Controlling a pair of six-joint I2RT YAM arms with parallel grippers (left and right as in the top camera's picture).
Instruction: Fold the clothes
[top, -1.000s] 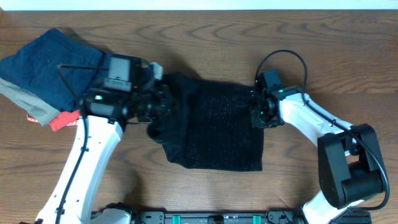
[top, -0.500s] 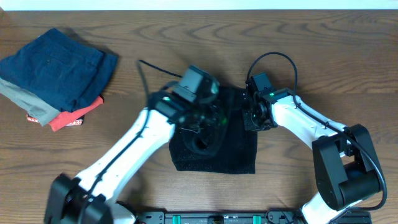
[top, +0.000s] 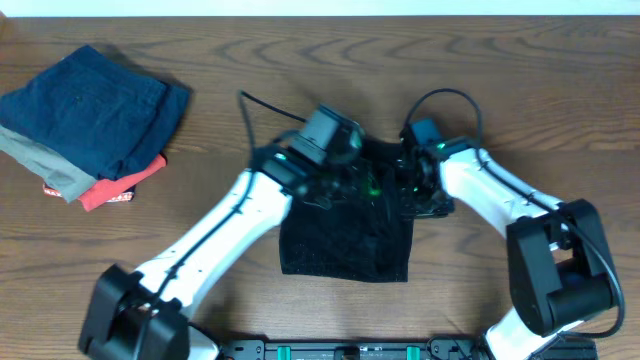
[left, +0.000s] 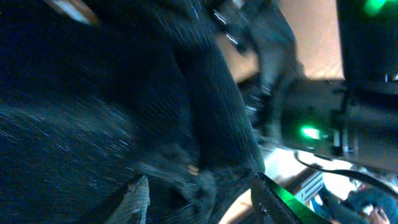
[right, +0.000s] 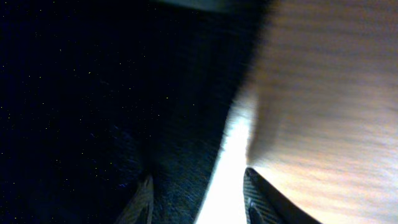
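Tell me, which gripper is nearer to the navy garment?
Left. The left gripper is over the black garment at the table's middle, well right of the navy garment. The right gripper is farther right, at the black garment's right edge.

No text, label or number can be read anywhere — all views blurred or plain.

Overhead view straight down on table (top: 500, 80); both wrist views close on black garment (top: 345, 240).
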